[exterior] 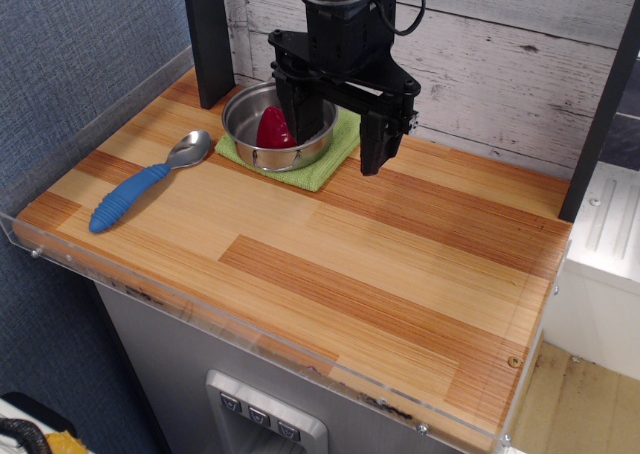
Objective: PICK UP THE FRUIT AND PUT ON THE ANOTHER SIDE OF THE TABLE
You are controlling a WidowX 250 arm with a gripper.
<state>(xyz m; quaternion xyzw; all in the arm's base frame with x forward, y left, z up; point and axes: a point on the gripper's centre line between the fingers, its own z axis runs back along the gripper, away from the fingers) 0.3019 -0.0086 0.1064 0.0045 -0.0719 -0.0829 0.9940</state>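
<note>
The black end effector (333, 134) hangs over the back of the table (400, 274) with its fingers spread wide apart. One finger hangs over a steel bowl (250, 124); the other finger (375, 144) hangs outside the bowl's rim, above the cloth's right corner. Nothing is pinched between them, and whether the inner finger touches the fruit cannot be told.

The fruit (273, 130), a glossy deep-red strawberry shape, sits inside the bowl, leaning toward its middle, with the bowl's wall rising around it on all sides. The bowl rests on a green cloth (318, 169) folded flat, which shows along the bowl's front and right.

To the left of the bowl lies a spoon (150, 181) with a metal head and a ribbed blue handle, set at a slant, its head near the cloth's left corner and its handle pointing toward the table's left front edge. It is apart from the bowl.

Behind the bowl a dark upright post (212, 39) stands at the table's back, before a whitewashed plank wall (500, 54). A clear acrylic rim (200, 294) edges the table along its front and right sides. The wide front and right stretches of the wooden top carry nothing visible.
</note>
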